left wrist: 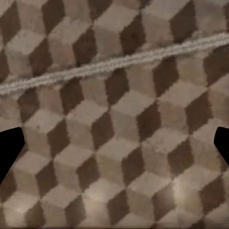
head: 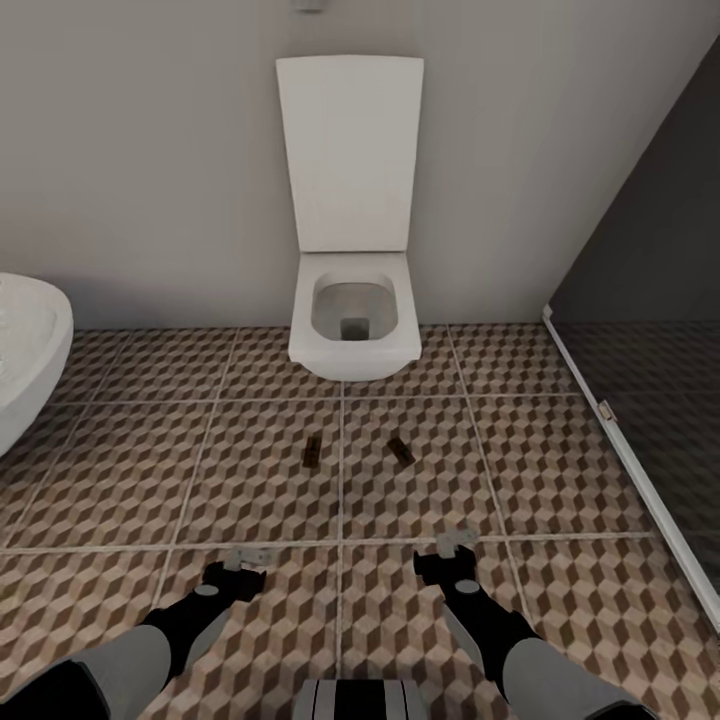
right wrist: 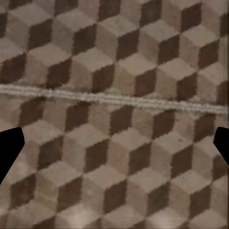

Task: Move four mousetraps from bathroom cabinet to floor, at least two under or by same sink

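Observation:
Two small brown mousetraps lie on the cube-patterned bathroom floor (head: pixel 150 460) in front of the toilet: one (head: pixel 312 455) to the left, the other (head: pixel 401 451) to its right. My left gripper (head: pixel 250 557) and right gripper (head: pixel 455 543) hang low over the tiles, nearer to me than the traps. Both are open with nothing between their fingers. The wrist views look straight down on floor tiles (left wrist: pixel 114 124) (right wrist: pixel 114 143) and a grout line, with dark fingertips (left wrist: pixel 9 150) (right wrist: pixel 9 150) at the frame's sides. The cabinet is out of view.
A white toilet (head: pixel 350 320) with raised lid stands against the back wall. A white sink (head: pixel 25 350) juts in at the left edge. A dark glass shower partition (head: pixel 640 420) with a white sill runs along the right side.

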Tool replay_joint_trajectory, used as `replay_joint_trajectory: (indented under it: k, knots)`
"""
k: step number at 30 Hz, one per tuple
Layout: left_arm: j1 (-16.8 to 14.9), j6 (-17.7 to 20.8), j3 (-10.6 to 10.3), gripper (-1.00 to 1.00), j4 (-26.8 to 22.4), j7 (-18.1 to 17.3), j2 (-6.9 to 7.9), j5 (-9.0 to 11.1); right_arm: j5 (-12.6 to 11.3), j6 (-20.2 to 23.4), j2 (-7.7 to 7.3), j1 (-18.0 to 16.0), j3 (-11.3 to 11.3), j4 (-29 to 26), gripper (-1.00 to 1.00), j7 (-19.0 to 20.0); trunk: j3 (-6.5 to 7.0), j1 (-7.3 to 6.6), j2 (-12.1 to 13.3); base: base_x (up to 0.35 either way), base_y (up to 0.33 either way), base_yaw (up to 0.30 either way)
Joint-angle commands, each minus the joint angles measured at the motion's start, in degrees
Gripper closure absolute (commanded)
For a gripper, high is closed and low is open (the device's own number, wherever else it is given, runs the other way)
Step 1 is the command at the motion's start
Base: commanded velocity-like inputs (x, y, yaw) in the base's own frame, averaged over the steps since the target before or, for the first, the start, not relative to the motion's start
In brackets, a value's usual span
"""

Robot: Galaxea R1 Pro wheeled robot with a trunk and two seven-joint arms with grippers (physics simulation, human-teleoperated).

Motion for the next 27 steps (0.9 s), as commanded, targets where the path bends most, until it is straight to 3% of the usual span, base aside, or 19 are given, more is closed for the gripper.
replay_joint_trajectory:
  k: [1,16,27]
  knots:
    - [0.0,-0.6,-0.5,-1.00,0.6,0.2,-0.05,0.4,-0.5,-0.6,-0.02,0.0,0.5,0.5,-1.00,-0.3,0.23,-0.23,0.4,0.000,0.000,0.000]
    - [0.3,-7.5,-0.5,-1.00,9.6,-1.3,-1.53,0.4,-0.5,-11.4,-0.02,0.0,0.5,11.3,-1.00,0.8,3.98,-3.53,6.4,0.000,0.000,0.000]
    - [0.9,-11.8,-0.4,-1.00,11.4,-2.9,-1.58,0.5,-0.5,-14.9,-0.07,0.1,0.5,14.3,-1.00,1.8,6.70,-5.94,10.8,0.000,0.000,0.000]
